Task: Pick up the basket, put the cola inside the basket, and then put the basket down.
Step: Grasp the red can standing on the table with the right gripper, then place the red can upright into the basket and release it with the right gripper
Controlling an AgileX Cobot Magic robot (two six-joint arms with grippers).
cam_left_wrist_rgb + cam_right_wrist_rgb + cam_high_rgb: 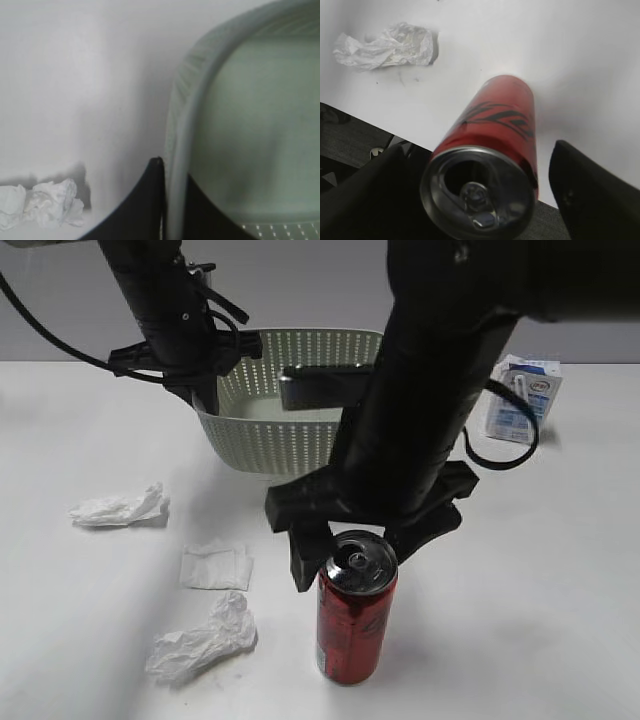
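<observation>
three crumpled tissues (pixel 120 508) (pixel 215 567) (pixel 203 638) scattered on the white table (pixel 80 640), blue-and-white drink carton (pixel 522 398) at the back right

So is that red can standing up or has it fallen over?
Standing up. The can sits on its base on the table, silver top facing up, with the right pincer open around its rim.
</observation>
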